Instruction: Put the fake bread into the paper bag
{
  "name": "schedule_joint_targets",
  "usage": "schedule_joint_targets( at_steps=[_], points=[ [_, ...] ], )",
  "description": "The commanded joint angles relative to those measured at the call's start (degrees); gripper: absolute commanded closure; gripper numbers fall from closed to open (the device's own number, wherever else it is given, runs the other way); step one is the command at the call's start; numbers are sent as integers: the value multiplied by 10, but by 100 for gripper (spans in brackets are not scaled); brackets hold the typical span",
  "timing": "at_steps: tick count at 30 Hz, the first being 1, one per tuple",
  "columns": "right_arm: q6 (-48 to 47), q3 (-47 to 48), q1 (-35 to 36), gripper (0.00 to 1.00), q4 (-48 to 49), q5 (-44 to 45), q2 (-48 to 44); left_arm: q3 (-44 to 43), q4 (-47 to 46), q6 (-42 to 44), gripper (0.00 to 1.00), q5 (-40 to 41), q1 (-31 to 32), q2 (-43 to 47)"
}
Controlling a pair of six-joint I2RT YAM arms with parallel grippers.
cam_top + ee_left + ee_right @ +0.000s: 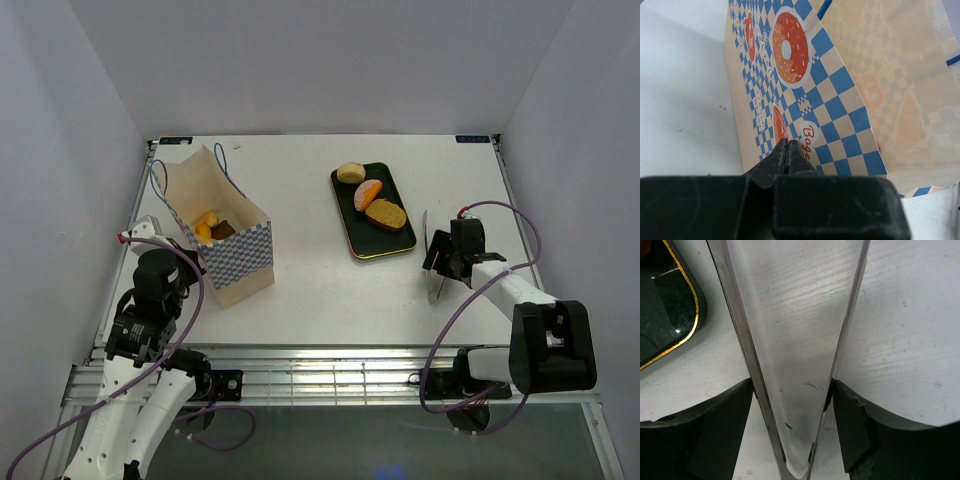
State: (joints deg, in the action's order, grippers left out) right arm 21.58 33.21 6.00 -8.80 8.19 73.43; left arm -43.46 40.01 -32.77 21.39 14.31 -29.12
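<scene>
Right wrist: right fingers [725, 430] grasp steel tongs [790, 340] beside the tray [665, 305]; left fingers [785, 155] clenched against paper bag [830, 90]. Next, likely tonging more fake bread [385, 215].

A robot lab test cell, seen from above. A white table [330, 290] sits boxed in by plain white walls [320, 60] on three sides, with no furniture or decoration. Two white and black robot arms, left [150, 300] and right [540, 330], are bolted to a metal rail [330, 375] along the near edge, and loose purple cables [437, 350] loop from them. The things on the table are props, not real food: glossy toy bread [385, 214] on a dark tray [352, 210], a printed paper bag [235, 250], and steel tongs [790, 365] carried by the right arm.
</scene>
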Motion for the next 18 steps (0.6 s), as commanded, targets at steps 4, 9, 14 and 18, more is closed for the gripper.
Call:
schedule_joint_targets(
  at_steps=[4,9,14,18],
  points=[
    [-16,17,-3,27,4,0,15,6,-12,5,100,-6,-3,4],
    [-22,22,-3,18,-3,-5,23,6,-12,5,100,-5,-4,4],
    [-23,25,-3,12,-7,-8,14,7,-12,5,100,-4,-4,6],
    [-24,34,-3,7,-27,-9,3,6,-11,5,100,-3,-4,8]
  ],
)
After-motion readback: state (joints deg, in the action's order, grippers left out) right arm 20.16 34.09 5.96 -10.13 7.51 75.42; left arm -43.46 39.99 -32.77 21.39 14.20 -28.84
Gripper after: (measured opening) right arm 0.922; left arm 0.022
